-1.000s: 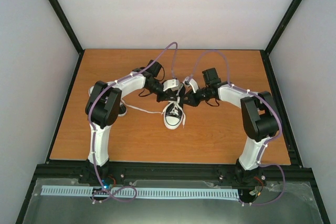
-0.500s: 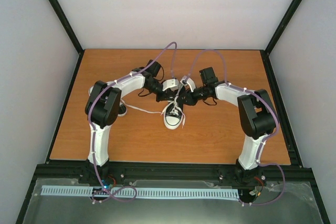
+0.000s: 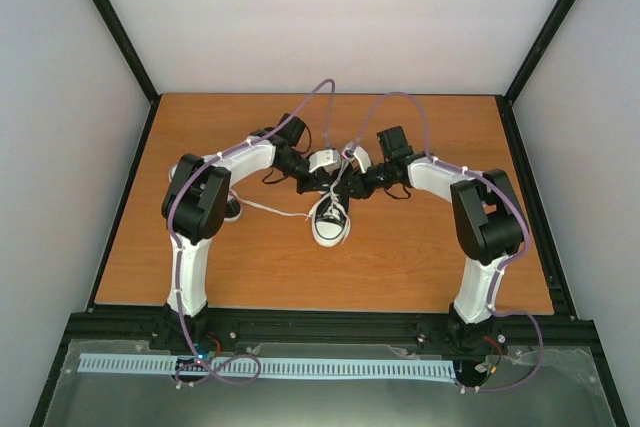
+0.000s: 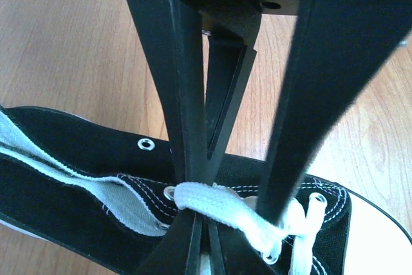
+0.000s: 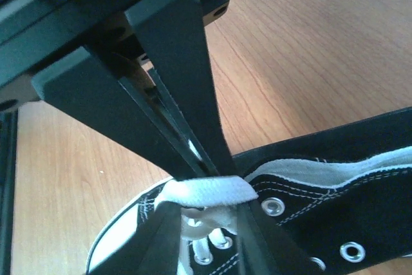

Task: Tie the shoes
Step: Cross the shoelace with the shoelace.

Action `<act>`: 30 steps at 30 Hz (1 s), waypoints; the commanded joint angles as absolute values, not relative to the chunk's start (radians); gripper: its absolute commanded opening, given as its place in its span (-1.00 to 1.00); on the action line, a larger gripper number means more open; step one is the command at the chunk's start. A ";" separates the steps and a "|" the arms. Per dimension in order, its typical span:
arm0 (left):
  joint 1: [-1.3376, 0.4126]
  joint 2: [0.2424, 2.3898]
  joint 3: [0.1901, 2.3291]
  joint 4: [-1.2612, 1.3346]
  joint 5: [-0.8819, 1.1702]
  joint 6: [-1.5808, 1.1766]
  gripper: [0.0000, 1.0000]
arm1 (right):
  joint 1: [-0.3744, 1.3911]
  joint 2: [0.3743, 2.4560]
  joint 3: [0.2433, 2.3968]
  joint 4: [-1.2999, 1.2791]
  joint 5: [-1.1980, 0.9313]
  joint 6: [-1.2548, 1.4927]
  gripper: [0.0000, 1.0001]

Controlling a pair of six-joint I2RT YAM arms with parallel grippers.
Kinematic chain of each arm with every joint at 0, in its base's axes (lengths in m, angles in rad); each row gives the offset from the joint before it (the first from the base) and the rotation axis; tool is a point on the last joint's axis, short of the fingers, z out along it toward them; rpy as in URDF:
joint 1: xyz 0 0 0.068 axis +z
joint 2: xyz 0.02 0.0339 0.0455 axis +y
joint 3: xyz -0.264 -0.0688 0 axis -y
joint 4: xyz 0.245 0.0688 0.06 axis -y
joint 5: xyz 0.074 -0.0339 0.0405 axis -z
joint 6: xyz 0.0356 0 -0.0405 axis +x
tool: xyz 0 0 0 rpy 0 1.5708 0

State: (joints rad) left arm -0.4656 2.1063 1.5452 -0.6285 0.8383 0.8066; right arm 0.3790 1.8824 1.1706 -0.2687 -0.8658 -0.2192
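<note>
One black shoe with a white toe cap lies mid-table, toe toward the arm bases. The other shoe is mostly hidden behind the left arm's elbow. Both grippers meet over the middle shoe's throat. My left gripper is shut, with a band of white lace wrapped round its closed fingers just above the shoe. My right gripper has its fingertips apart. A lace band lies stretched across both of them, over the shoe.
A loose lace trails over the wooden table from the hidden shoe toward the middle one. Purple cables arch above both forearms. A black frame and white walls border the table on three sides.
The right arm has crept left and a little away from the bases, toward the left gripper, and its jaws have parted. The left arm and the shoe have stayed put.
</note>
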 commanded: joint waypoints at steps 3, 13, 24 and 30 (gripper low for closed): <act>-0.476 2.056 1.566 -0.631 0.944 0.793 -0.98 | 0.403 1.885 1.186 -0.275 -0.826 -0.241 -0.78; -0.465 2.050 1.565 -0.658 0.888 0.815 -0.99 | 0.398 1.833 1.202 -0.365 -0.758 -0.294 -0.94; -0.421 2.035 1.589 -0.770 0.821 0.916 -0.08 | 0.392 1.811 1.203 -0.410 -0.737 -0.329 -0.91; -0.414 2.056 1.589 -0.784 0.777 0.924 -0.25 | 0.393 1.811 1.215 -0.430 -0.749 -0.347 -0.88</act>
State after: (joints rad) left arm -0.4213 2.0678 1.5505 -0.7479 0.7887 0.8890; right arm 0.3897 1.8408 1.1858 -0.4046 -0.7437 -0.3210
